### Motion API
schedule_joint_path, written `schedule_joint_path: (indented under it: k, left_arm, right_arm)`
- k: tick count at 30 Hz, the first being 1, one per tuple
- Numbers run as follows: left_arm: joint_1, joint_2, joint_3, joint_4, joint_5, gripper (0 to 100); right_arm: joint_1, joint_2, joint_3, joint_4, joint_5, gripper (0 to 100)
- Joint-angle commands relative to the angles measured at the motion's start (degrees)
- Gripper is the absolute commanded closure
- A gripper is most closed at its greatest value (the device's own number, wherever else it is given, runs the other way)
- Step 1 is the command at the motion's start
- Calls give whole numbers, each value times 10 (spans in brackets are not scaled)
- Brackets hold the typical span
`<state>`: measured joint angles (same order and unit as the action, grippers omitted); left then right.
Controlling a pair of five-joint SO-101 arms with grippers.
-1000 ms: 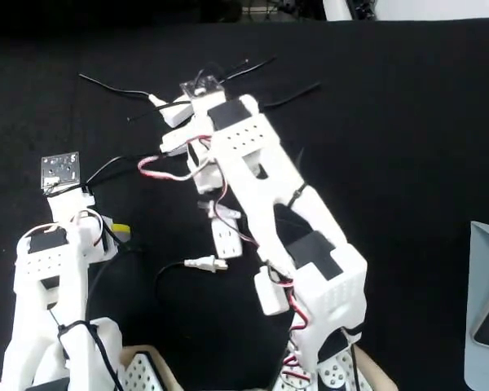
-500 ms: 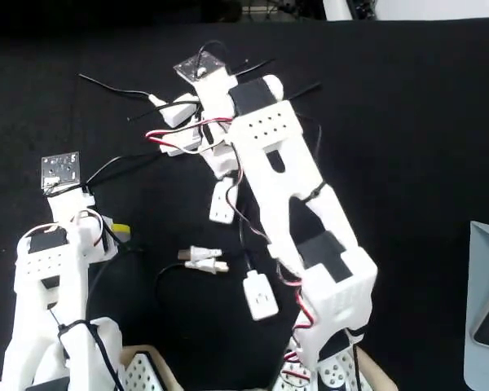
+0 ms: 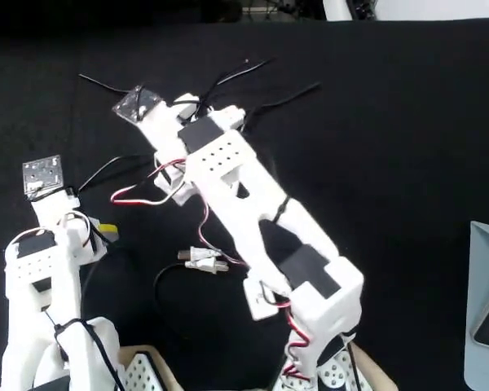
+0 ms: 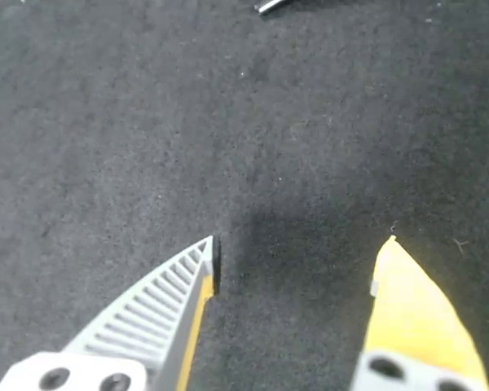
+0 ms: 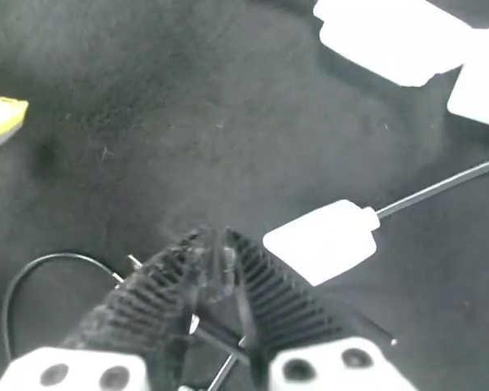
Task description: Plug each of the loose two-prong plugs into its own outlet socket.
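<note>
Beneath the right arm point(image 3: 253, 191), one socket point(image 3: 254, 305) peeks out — half covered.

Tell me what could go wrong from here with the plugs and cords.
The right tool is shut beside a white socket, so it may shove the socket instead of gripping it. The right arm's loose red wire hangs close over the two plugs and could snag them.
</note>
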<state>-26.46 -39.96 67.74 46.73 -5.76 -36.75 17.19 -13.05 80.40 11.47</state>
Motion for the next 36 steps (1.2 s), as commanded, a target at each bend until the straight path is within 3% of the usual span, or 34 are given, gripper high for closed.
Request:
schedule_joint_path:
  k: [1,8,14,20,29,36]
  left_arm:
    - [-6,-14,-10,-13,4,689]
    - [-6,-14,-11,-14,4,687]
    - [-7,-14,-11,-14,4,687]
    - [-7,-14,-11,-14,4,687]
    - [-7,-14,-11,-14,4,687]
    - [-8,-14,-11,-14,4,687]
  right_arm:
    - [32,-39,-3,33,-29,982]
    - [35,-44,-2,152,-106,894]
    - [12,-44,30,175,-105,948]
    - [-19,-74,142,94,-105,952]
    - [-53,-245,364,-52,-101,949]
    - [-98,-249,436,-81,-55,858]
